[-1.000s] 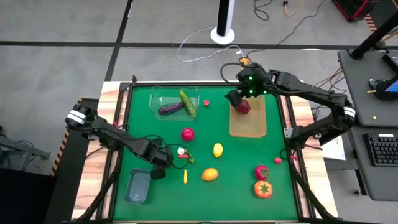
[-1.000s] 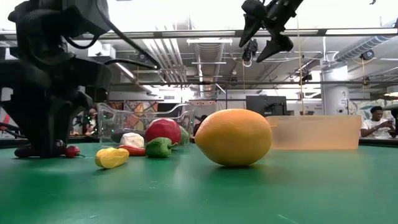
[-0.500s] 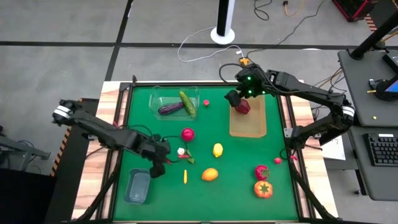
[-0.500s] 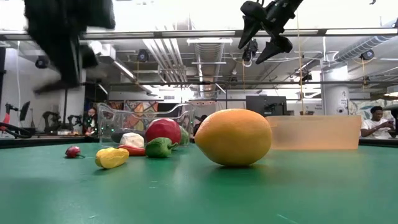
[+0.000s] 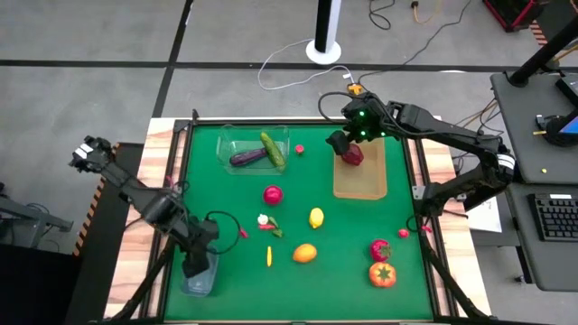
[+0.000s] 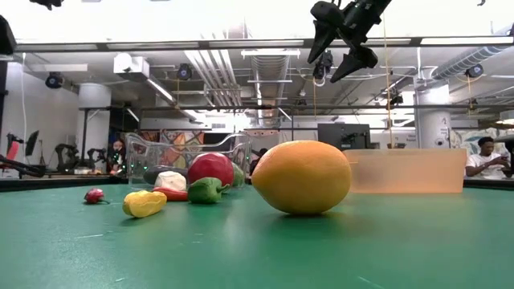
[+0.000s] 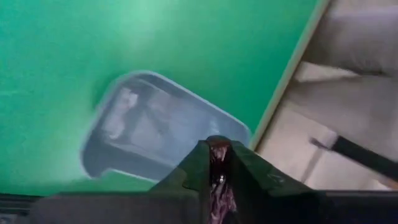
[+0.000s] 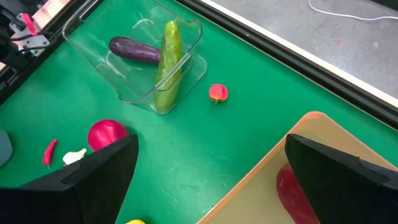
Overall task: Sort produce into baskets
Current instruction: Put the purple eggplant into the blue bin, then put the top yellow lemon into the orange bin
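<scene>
**One small piece poised over the near-left tub**

One item is in hand. The left gripper (image 5: 197,264) hangs over the bluish-grey tub (image 5: 188,287) at the near left corner of the green table. In its wrist view the fingers are pinched almost together on a small dark-red piece (image 7: 219,186). I cannot tell which kind of produce it is.

The step, as I judge it, is the drop.
- The tub (image 7: 143,124) lies ahead of the fingertips rather than squarely under them, so I would bring the gripper over its middle first.
- I would lower close to the floor of the tub, since a light piece may bounce off the rim.
- I would open only a little.

The right gripper (image 5: 348,144) waits spread wide above the tan plastic tray (image 5: 361,185) at the far right, over a red fruit (image 5: 354,155), touching nothing.

Eggplant (image 5: 246,158) and cucumber (image 5: 273,150) lie in the clear tub (image 5: 230,144), far left. An orange fruit (image 5: 305,254), a yellow fruit (image 5: 316,218) and a tomato (image 5: 382,273) lie loose mid-table.
</scene>
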